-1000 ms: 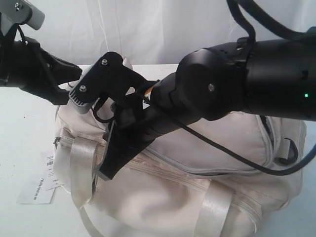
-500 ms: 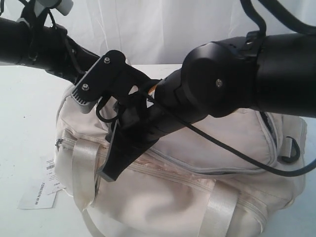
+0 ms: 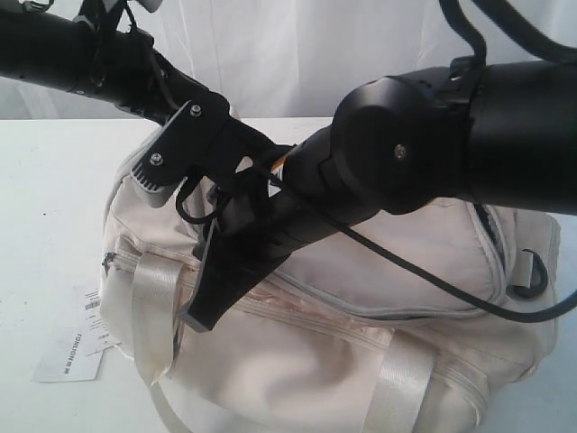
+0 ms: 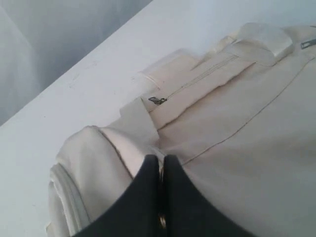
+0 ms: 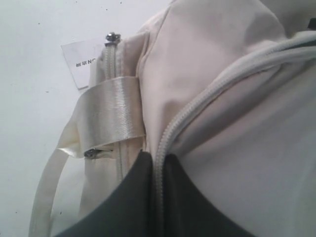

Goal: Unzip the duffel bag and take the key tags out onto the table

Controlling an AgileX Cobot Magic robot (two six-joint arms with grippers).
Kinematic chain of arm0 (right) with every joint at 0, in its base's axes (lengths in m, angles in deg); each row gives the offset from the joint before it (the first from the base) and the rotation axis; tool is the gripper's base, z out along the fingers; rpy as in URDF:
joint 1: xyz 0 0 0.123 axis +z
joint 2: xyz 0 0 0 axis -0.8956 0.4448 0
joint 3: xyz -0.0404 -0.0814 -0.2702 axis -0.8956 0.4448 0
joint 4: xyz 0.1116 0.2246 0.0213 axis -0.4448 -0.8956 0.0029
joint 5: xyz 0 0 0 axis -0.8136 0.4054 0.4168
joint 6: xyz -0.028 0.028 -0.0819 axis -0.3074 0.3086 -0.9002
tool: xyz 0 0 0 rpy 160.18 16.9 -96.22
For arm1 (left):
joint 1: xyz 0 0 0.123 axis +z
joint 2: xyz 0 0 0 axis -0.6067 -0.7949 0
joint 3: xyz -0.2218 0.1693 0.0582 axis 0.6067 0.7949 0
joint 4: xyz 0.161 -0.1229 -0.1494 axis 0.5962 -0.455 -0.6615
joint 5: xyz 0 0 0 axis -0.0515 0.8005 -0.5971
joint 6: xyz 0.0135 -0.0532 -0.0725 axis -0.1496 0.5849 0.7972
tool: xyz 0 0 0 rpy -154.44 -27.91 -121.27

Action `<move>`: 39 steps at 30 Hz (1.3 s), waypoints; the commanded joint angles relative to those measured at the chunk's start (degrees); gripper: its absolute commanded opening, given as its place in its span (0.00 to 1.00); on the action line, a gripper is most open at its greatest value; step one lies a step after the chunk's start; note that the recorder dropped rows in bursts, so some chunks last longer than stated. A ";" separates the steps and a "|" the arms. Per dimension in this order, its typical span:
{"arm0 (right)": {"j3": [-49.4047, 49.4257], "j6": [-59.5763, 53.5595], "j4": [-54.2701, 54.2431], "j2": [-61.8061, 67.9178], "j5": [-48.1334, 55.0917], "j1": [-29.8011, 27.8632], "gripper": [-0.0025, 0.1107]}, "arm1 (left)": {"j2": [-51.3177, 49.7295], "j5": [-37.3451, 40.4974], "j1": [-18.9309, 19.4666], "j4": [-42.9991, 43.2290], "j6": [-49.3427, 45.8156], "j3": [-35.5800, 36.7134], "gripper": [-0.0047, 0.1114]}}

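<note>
Clamping the duffel bag (image 5: 212, 69) zipper (image 5: 170, 129), right jaws closed, left jaws pressed together

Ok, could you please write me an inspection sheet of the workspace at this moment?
Surface: white table, flat.
Job's things: duffel bag lies on the table; its zipper looks closed in the right wrist view; key tags, nothing seen.
Clutter: paper label at the bag's end.
Grippers: left gripper shut, over bag fabric; right gripper shut on the zipper.
Cables: black cable hangs from the right arm over the bag.
Surroundings: white curtain behind.
</note>
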 commanded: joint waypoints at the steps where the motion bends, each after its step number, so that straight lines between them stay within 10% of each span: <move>1: 0.45 -0.25 -1.56 -0.77 4.64 0.55 0.02 | -2.31 -2.53 0.68 -1.30 -0.42 -3.57 0.04; 22: 0.45 -0.25 -1.78 -0.77 4.64 0.55 0.02 | -20.72 -7.47 0.68 -1.63 2.69 -22.16 0.04; 32: 0.45 -0.14 -1.75 -0.77 4.89 0.55 0.02 | -18.67 -3.32 0.68 4.65 6.34 -22.25 0.58; 39: 0.45 1.44 -2.71 -0.77 5.01 0.55 0.02 | -10.18 7.31 0.68 31.12 27.66 -22.25 0.59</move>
